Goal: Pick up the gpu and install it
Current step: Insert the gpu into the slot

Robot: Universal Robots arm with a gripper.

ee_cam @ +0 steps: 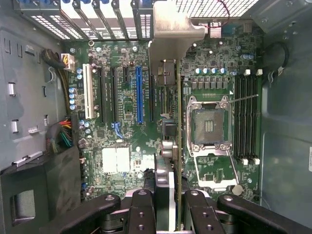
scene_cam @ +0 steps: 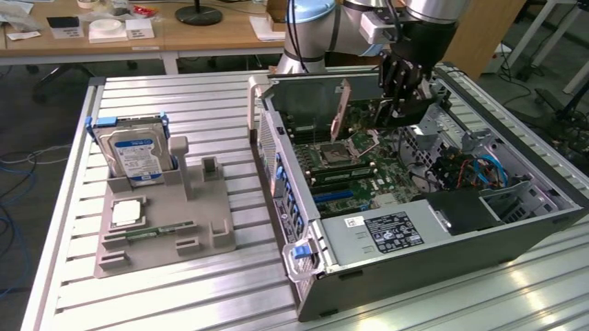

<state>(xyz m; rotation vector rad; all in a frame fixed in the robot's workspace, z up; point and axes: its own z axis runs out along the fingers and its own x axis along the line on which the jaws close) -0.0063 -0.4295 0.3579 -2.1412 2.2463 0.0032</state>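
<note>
Open case, crowded board

The computer case [scene_cam: 515, 227] lies side-open, so entry from above is free. Inside, the gpu [scene_cam: 345, 109] stands on edge in the gripper [scene_cam: 398, 96] above the motherboard [ee_cam: 126, 126], between the expansion slots [ee_cam: 139, 95] and the CPU socket [ee_cam: 210, 126]. The drive cage [scene_cam: 478, 210] and cables [scene_cam: 478, 169] crowd the exterior view's right.

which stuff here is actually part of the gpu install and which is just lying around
Part of the job:
- gpu, held on edge by the gripper
- open computer case
- motherboard

Lying about:
- hard drive upright in the grey holder
- memory stick on that holder
</note>
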